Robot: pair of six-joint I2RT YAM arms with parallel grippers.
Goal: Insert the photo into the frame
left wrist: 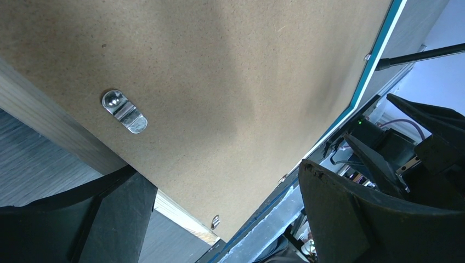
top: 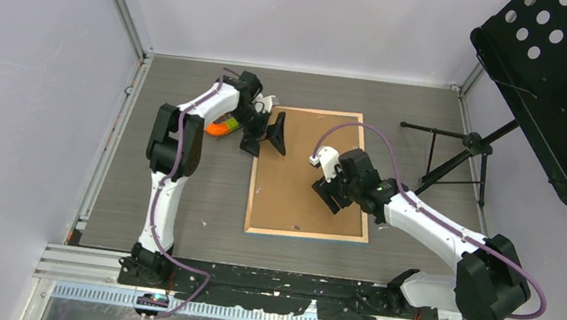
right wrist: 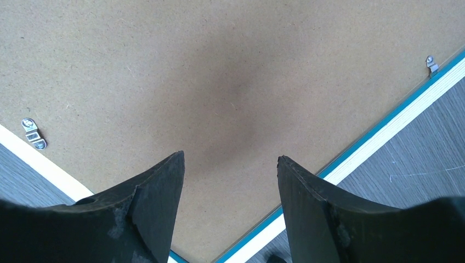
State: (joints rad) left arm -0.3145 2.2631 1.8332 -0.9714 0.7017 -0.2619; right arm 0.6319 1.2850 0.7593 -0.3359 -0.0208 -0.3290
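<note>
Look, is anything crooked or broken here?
Nothing looks broken or spilled. The frame lies flat, face down, with its brown backing board up. Only the black tape along the table's near edge looks ragged.

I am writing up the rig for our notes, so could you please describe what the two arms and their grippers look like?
Both the left arm and right arm have white links, black joints and a purple cable. The left gripper and right gripper each have two black tapered fingers.
</note>
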